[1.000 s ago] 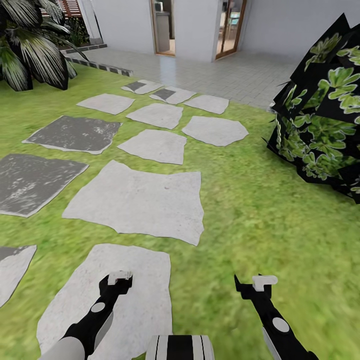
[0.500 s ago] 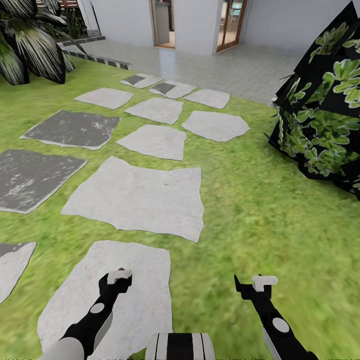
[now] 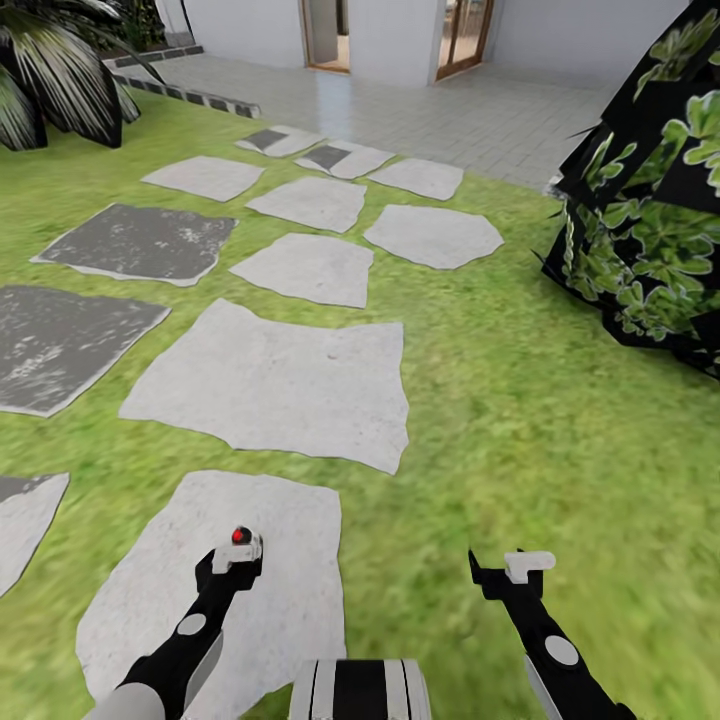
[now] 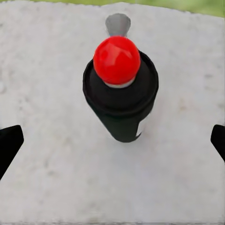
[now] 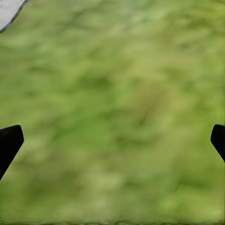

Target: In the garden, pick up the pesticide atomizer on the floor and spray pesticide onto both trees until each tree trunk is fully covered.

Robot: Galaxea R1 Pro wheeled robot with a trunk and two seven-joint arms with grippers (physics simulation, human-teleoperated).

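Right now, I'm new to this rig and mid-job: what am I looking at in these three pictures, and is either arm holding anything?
The big picture comes from the robot's head, looking down over its two black arms. The left gripper hangs over a pale stepping stone; the right gripper hangs over grass.

The other two pictures come from cameras on each wrist, looking along the fingers. The left wrist view shows the pesticide atomizer, a small black sprayer with a red top, standing upright on the stone between the spread fingertips, not gripped. The right wrist view shows blurred grass between its spread fingertips.

Both grippers are open and empty. A dark leafy bush stands to the right.
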